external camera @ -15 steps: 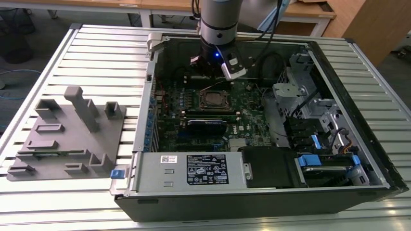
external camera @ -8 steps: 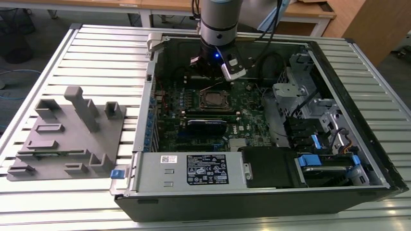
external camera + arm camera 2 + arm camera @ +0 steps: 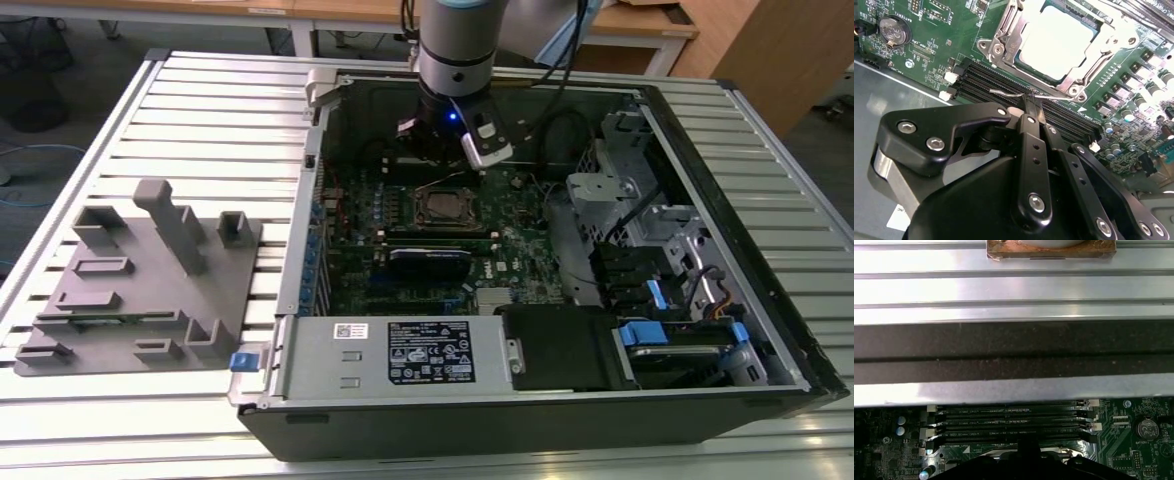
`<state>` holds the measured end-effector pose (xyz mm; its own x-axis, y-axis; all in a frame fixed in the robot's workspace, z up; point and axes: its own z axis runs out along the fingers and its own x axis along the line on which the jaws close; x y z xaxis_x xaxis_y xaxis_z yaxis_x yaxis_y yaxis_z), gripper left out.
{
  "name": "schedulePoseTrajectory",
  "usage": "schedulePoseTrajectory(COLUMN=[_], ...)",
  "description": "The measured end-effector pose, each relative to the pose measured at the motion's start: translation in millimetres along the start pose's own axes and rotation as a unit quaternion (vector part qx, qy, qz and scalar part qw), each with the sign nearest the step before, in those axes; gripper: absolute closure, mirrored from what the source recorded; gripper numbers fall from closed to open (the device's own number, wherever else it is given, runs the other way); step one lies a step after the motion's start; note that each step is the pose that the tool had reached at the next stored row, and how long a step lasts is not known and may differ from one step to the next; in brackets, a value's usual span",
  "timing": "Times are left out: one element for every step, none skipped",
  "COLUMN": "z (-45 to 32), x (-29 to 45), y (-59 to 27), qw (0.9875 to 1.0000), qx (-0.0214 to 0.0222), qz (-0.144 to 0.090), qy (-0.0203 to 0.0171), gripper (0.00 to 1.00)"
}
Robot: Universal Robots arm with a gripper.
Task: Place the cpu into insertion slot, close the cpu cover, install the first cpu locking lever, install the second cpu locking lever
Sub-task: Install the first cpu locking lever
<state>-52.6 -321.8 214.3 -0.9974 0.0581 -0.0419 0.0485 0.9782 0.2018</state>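
Exterior view: computer case (image 3: 534,425) open on a slatted table (image 3: 227,90); grey fixture tray (image 3: 134,290) at the exterior view's left, close beside the case. Arm reaches down into the far part of the case, gripper (image 3: 430,160) just above the insertion slot (image 3: 447,205) on the green circuit board (image 3: 350,250). Second wrist view: cpu (image 3: 1054,42) seated in the insertion slot, pale metal top showing through the window of the cpu cover (image 3: 1004,37), which lies flat over it. Gripper (image 3: 1031,102) fingers drawn together, tips meeting on a thin silver locking lever (image 3: 1004,93) that runs between socket and memory slots (image 3: 981,82); judged pinched on it, first or second lever cannot be told. Lever judged light, springy steel wire, stiff, slick; best held near its bent free end. Cpu judged light, rigid, fragile on its underside; edges only. First wrist view: memory slots (image 3: 1014,422) in a row, coin battery (image 3: 1145,427) near them, dark case wall (image 3: 1014,350) and table slats beyond.
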Motion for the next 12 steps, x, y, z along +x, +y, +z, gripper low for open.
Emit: schedulePoseTrajectory(z=[0.5, 1.0, 1.5, 1.9, 2.2, 2.4, 2.5, 2.7, 2.9, 2.9, 3.1, 3.4], x=[0.0, -0.1, -0.1, -0.3, -0.6, -1.1, -1.6, -2.0, -2.3, -2.4, -2.5, -2.7], y=[-0.1, -0.2, -0.3, -0.4, -0.4, -0.4, -0.4, -0.5, -0.5, -0.5, -0.5, -0.5], qw=[1.0, 1.0, 1.0, 1.0, 1.0, 1.0, 1.0, 1.0, 1.0, 1.0, 1.0, 1.0], qx=[-0.0001, -0.0002, -0.0002, -0.0003, -0.0002, -0.0001, -0.0001, -0.0002, -0.0002, -0.0002, -0.0002, -0.0003], qz=[0.0, 0.0, 0.0, 0.0, 0.0, 0.0, 0.0, 0.0, 0.0, 0.0, 0.0, 0.0], qy=[-0.0001, 0.0, 0.0, 0.0001, 0.0001, 0.0001, 0.0001, 0.0001, 0.0001, 0.0001, 0.0001, 0.0], gripper=[0.89, 0.89, 0.89, 0.89, 0.89, 0.89, 0.89, 0.89, 0.89, 0.89, 0.89, 0.89])
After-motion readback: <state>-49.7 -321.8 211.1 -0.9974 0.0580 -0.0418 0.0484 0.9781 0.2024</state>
